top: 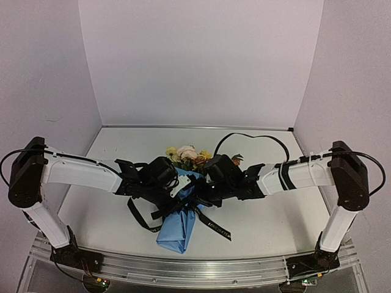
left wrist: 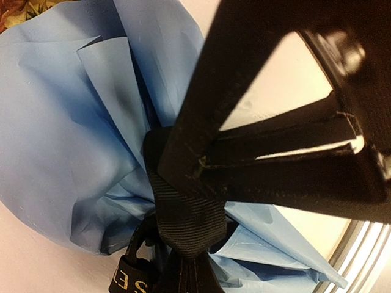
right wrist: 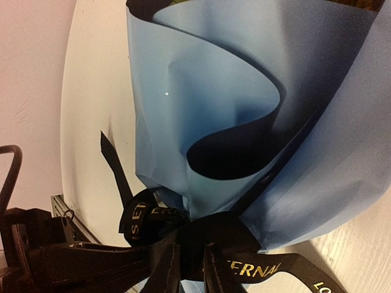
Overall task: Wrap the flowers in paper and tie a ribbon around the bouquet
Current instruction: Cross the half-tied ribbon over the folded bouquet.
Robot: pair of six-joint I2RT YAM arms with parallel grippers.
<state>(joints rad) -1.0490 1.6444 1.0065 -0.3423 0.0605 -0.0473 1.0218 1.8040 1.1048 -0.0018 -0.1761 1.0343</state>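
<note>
**Tally around the paper cone**

One paper cone [top: 177, 232], light blue. One bunch of flowers [top: 186, 155] at the cone's far end. One black ribbon [top: 215, 227] round the cone's waist. Two arms, left arm [top: 79, 171] and right arm [top: 299, 174], one either side of the cone. Two grippers, left gripper [top: 182, 190] and right gripper [top: 203, 194], both at the cone's waist. One black cable [top: 256, 137] beyond the cone. One table [top: 110, 226] under the cone.
</note>
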